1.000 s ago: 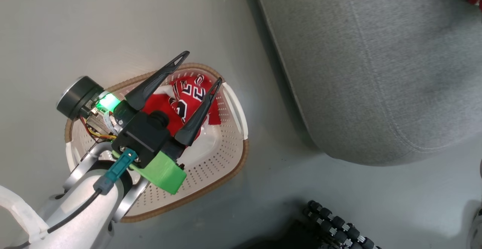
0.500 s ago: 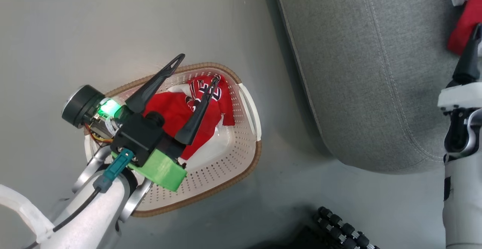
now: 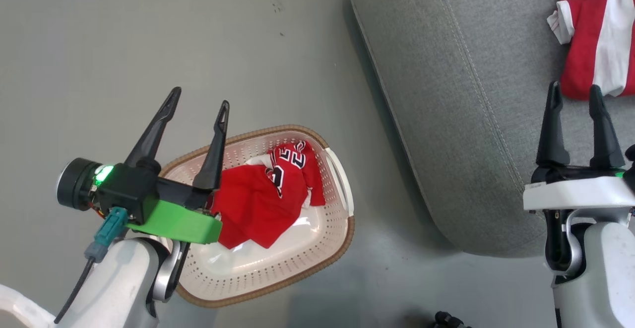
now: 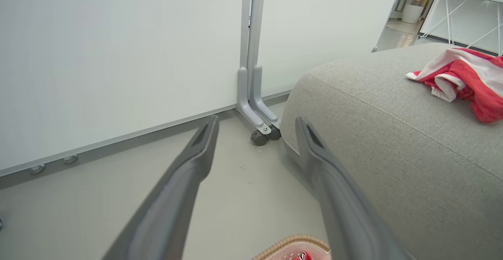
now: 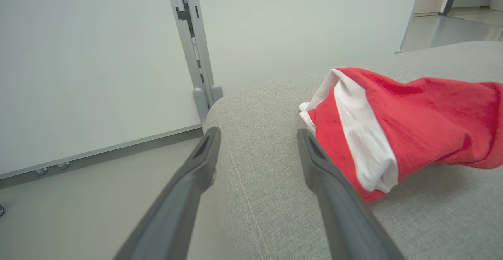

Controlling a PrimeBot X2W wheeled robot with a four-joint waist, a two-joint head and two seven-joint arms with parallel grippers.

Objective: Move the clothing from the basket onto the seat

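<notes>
Can't see left end of basket (image 3: 325,241), hid behind left gripper (image 3: 200,98). Can't read jersey (image 3: 258,204) letters, too crumpled. Cut off by pic's right edge: red & white top (image 3: 590,45) on seat (image 3: 471,95).

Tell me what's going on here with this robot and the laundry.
A two-armed robot is moving red sports clothing from a basket on the floor to a grey seat. One red and white garment already lies on the seat, and a red jersey with lettering lies in the basket. Both grippers are open and empty: the left gripper hangs over the basket's left end, the right gripper over the seat, just short of the garment there.
</notes>
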